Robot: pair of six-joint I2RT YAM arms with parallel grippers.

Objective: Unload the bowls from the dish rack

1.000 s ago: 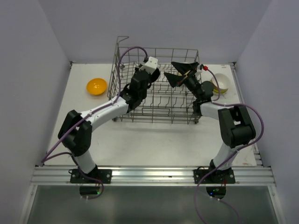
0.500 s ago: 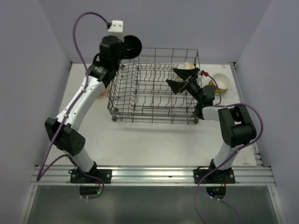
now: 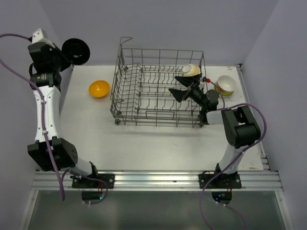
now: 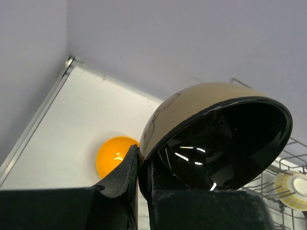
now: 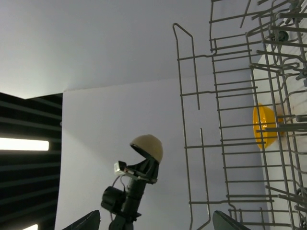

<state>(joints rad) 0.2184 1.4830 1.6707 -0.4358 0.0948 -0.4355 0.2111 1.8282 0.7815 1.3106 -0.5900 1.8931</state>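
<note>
Tan outside and glossy black inside, one round bowl [image 3: 76,50] hangs in the air up and to the left of the dish rack, close to the left wall. The left gripper [image 4: 140,165] is clamped on its rim, fingers pressed together with only the bowl's wall between them.

Bowl count: four.
1. The tan-and-black bowl, held aloft.
2. One orange round bowl [image 3: 99,88], on the white tabletop [image 3: 144,143] just left of the rack, apart from it.
3. One cream bowl [image 3: 191,70], inside the rack at its far right corner.
4. One white bowl with a yellow-green outside [image 3: 224,85], on the tabletop just right of the rack.

Rack count: one. The grey wire dish rack [image 3: 158,118], rectangular with tall grid sides and upright tines, stands at the middle of the tabletop toward the back wall. Its handle loop [image 3: 125,40] rises above the rim at the far left corner.

The right gripper [image 3: 181,86] is inside the rack's right half, near the cream bowl, with its jaws spread wide apart and gripping nothing.

Edges and room: a broad strip of tabletop lies between the rack's near side and the arm bases. Walls stand to the left of, behind and to the right of the rack. A metal edge strip [image 4: 38,124] borders the tabletop left of the rack.
</note>
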